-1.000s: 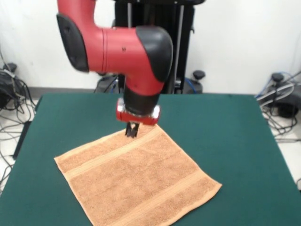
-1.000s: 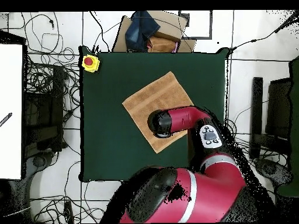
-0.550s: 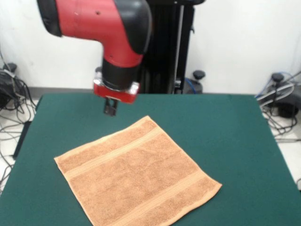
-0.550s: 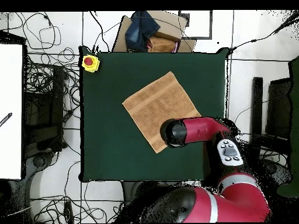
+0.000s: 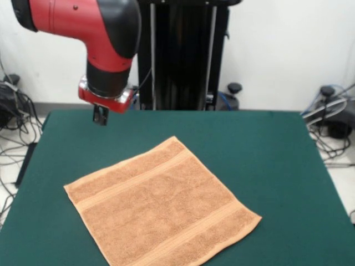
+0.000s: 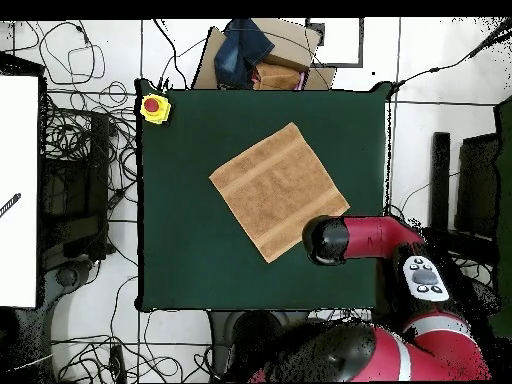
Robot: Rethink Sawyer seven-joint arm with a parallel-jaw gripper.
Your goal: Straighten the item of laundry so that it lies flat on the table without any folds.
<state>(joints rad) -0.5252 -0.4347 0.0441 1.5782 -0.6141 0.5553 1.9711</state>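
Note:
The item of laundry [image 5: 161,205], a tan-orange towel with woven bands near two edges, lies spread flat and turned like a diamond on the green table [image 5: 266,155]. No fold shows in it. From overhead the towel [image 6: 278,190] sits near the middle of the table [image 6: 180,260]. My gripper [image 5: 100,115] hangs in the air above the table's far left part, clear of the towel and holding nothing. Its tips read as one dark block. In the overhead view the arm's wrist [image 6: 325,240] covers the gripper, just off the towel's corner.
A yellow box with a red button [image 6: 153,107] sits on one table corner. A cardboard box with dark cloth [image 6: 262,60] stands beyond the table edge. Cables lie on the floor around the table [image 5: 11,111]. A black column [image 5: 183,55] rises behind the table.
The gripper has risen from the towel's far corner and swung away to the left in the front view. The towel stays flat where it lay.

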